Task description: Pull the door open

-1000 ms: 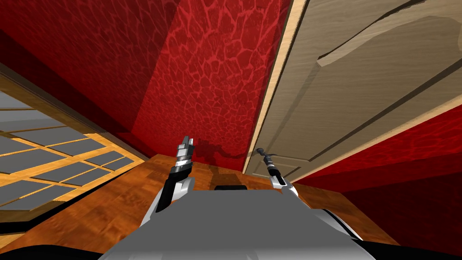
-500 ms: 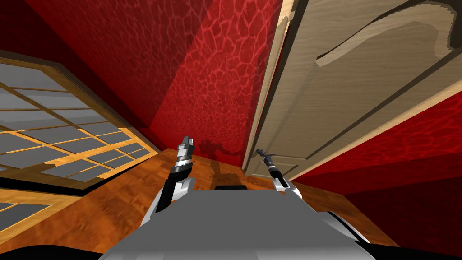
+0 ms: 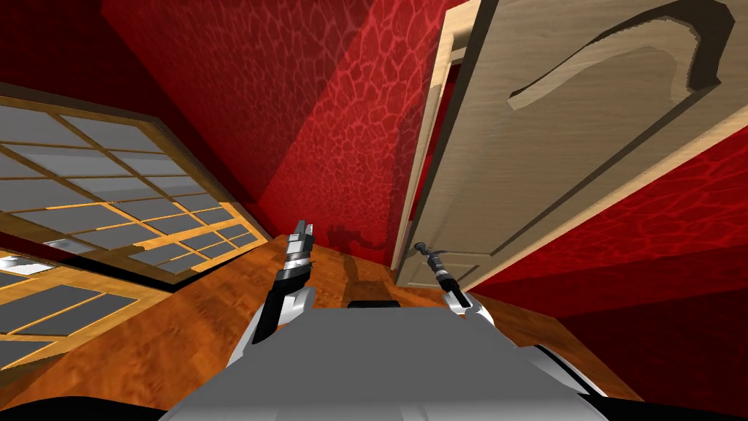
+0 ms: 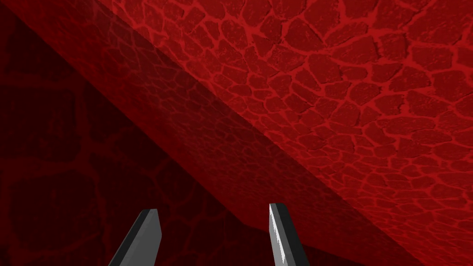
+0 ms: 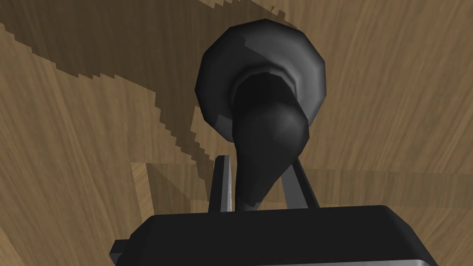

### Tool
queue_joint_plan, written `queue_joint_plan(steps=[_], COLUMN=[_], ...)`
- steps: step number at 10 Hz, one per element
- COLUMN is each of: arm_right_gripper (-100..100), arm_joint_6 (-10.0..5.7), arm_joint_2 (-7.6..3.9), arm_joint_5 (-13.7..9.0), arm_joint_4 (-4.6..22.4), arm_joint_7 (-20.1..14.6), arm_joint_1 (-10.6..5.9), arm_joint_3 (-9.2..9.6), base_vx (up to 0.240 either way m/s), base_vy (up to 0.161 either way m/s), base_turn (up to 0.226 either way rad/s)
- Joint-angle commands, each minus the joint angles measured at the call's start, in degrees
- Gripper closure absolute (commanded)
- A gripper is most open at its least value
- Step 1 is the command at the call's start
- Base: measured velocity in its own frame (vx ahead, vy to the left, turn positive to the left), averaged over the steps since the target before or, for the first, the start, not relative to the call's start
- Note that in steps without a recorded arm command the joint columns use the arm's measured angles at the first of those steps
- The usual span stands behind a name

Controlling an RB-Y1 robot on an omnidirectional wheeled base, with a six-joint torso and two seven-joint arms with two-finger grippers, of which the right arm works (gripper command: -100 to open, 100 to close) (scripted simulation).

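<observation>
Right claw [image 5: 258, 161] clamped on dark lever handle [image 5: 265, 124], lever's long axis running back between its fingers, near free edge of wooden door [image 3: 555, 146]. Door ajar off frame [image 3: 437, 88]; pull should come straight back toward chest. Left claw [image 4: 212, 208] spread, idle, farther off.

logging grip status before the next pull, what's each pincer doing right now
Left pincer: open, holding nothing.
Right pincer: shut on the dark door handle.
</observation>
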Motion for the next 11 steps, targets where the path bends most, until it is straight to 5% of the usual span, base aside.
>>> queue_joint_plan(steps=[1, 5, 7, 8, 11], arm_right_gripper=[100, 100, 100, 100, 100], arm_joint_6=[-1.41, -5.21, -4.95, -7.08, -9.30], arm_joint_2=[-0.93, -3.67, -3.63, -4.52, -5.56], arm_joint_5=[0.22, 0.78, 0.82, 0.86, 0.83], arm_joint_4=[-0.58, -1.43, -1.74, -1.37, -0.96], arm_joint_7=[-0.98, -3.76, -3.82, -4.72, -5.53], arm_joint_1=[1.16, 3.86, 4.08, 5.38, 6.53], arm_joint_3=[0.79, 2.98, 3.14, 3.82, 4.34], base_vx=[-0.213, -0.210, -0.161, -0.168, -0.200], base_vy=[-0.055, -0.083, -0.062, -0.073, -0.092], base_turn=[0.141, 0.126, 0.076, 0.191, 0.156])
